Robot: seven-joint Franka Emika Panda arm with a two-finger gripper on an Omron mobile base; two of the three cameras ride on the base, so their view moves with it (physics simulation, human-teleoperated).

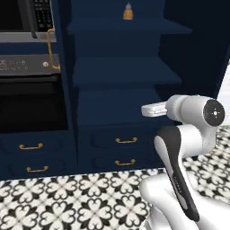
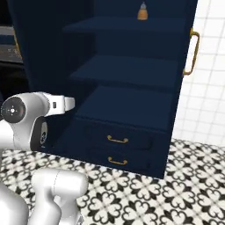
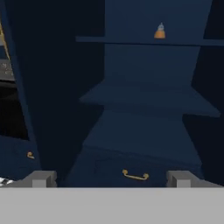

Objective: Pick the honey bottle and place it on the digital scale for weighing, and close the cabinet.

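Cabinet [image 1: 119, 81] doors stand open; orange bottle [image 1: 128, 12] on upper shelf; gripper [image 3: 112, 178] fingers spread wide, holding nothing.

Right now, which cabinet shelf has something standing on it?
The top shelf of the cabinet: the orange bottle with a grey pointed cap stands there. The two shelves below are bare.

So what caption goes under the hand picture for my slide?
End effector faces the open cabinet, an orange bottle on its top shelf.
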